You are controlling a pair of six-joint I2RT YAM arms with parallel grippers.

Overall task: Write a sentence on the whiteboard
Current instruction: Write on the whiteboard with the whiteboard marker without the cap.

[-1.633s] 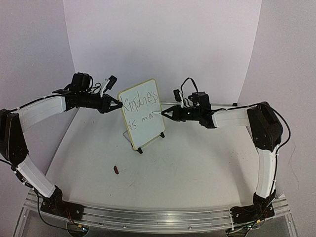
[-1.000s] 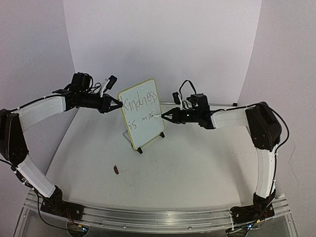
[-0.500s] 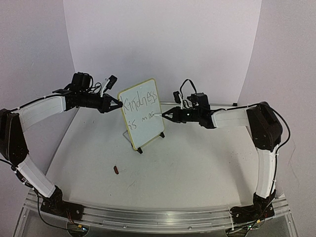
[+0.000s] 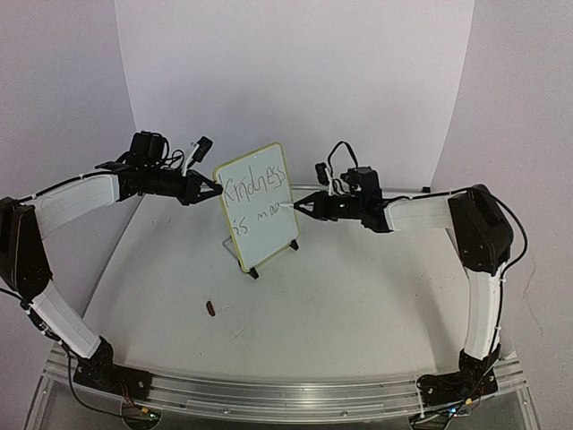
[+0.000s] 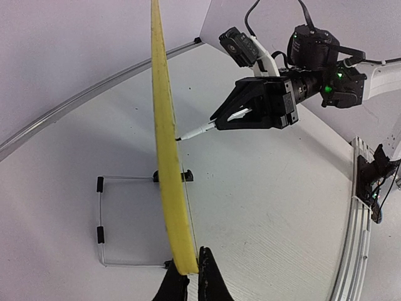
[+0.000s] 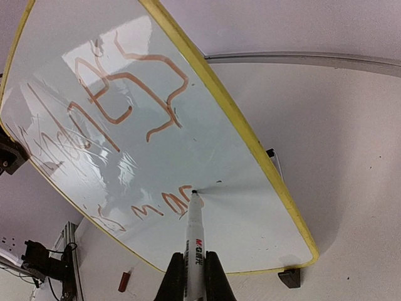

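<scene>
Since sentence (image 4: pixel 255 190) gained letter at frame centre, our left hand (image 5: pixel 190 268) pinches whiteboard (image 4: pixel 269 235) edge, right hand (image 6: pixel 195 266) marker (image 6: pixel 195 232); "magic" unfinished.

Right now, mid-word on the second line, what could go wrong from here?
The left tool only pinches the edge of the whiteboard; pressing harder with the marker could twist or tip it. The sentence ends close to the frame by the right tool, so remaining letters may run out of room.
</scene>
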